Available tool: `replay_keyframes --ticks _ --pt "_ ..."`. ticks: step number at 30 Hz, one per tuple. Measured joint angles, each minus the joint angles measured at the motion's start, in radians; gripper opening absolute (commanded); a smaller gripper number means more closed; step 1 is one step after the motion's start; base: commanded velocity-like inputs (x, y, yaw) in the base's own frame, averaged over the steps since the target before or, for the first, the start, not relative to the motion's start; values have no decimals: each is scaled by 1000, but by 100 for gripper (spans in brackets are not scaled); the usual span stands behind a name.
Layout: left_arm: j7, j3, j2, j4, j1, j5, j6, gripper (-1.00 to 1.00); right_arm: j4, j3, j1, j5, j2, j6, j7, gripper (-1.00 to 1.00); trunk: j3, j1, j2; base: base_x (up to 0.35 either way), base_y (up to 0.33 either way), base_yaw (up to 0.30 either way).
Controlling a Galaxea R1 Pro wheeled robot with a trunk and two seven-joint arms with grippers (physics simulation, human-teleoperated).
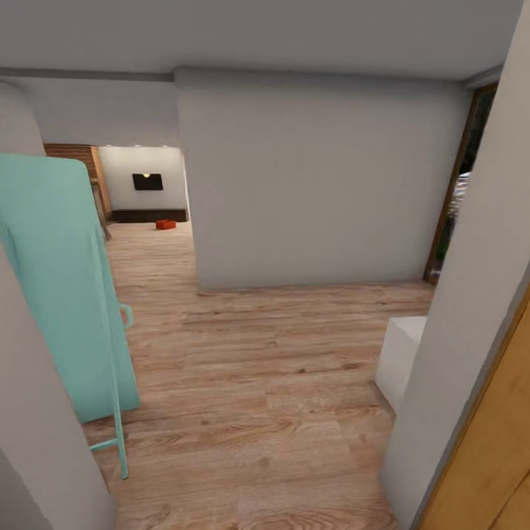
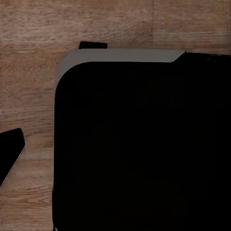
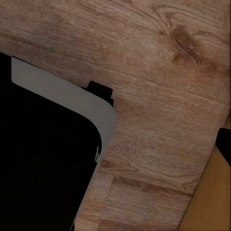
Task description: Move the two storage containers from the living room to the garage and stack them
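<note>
- The head view looks down a hallway of light wood plank floor [image 1: 258, 383], past a plain grey-white wall block [image 1: 316, 184] and through an opening into a far room.
- One small orange-red rectangular plastic bin [image 1: 165, 224] sits on the planks in that far room, just in front of a long dark wooden bench [image 1: 147, 215] and below a black wall TV [image 1: 147, 181]; a second bin I cannot make out.
- A pale turquoise panel on thin legs [image 1: 62, 287] (possibly a folded ironing board) leans at the near left, and a white box-shaped block [image 1: 401, 357] stands at the right beside a grey wall.
- Both wrist views look down on planks and a black, grey-edged body [image 2: 139, 144], probably the robot's own base; whether either arm's fingers are open or closed I cannot tell, and I see nothing held.
- Judged step: the approach to the living room, nothing picked up yet.
- Next move calls for driving through the opening, keeping clear of the turquoise panel and the wall corner.
</note>
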Motion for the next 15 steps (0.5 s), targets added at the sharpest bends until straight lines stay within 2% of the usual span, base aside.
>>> replay_keyframes --ticks 15 --pt "0 0 0 0 0 0 0 100 0 -1 1 -3 0 0 0 100 0 0 0 321 0 0"
